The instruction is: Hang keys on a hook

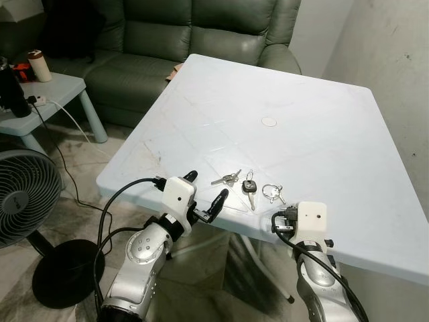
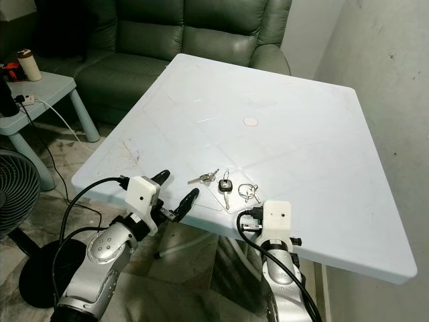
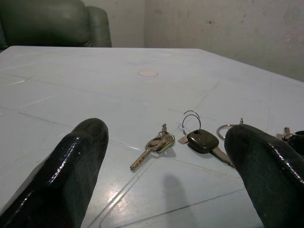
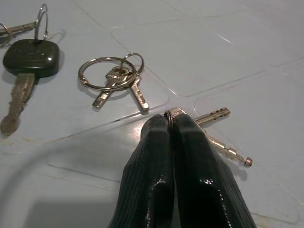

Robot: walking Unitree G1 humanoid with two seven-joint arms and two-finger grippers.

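Note:
Three key sets lie near the front edge of the white table (image 1: 301,114): a small silver bunch (image 1: 228,178), a black-headed key (image 1: 249,186) and a ring with two keys (image 1: 273,193). My left gripper (image 1: 206,188) is open at the table's edge, just short of the silver bunch (image 3: 154,145), with its fingers (image 3: 71,166) spread wide. In the right wrist view my right gripper (image 4: 170,124) is shut on the ring of another key set (image 4: 213,115), whose two keys rest on the table beyond the fingertips. The ringed pair (image 4: 116,78) lies just ahead of it.
A green sofa (image 1: 201,33) stands behind the table. At the left are a low pale-blue side table (image 1: 50,94) with a cup (image 1: 39,66), a floor fan (image 1: 23,194) and cables. A bare wall (image 1: 395,60) runs along the right.

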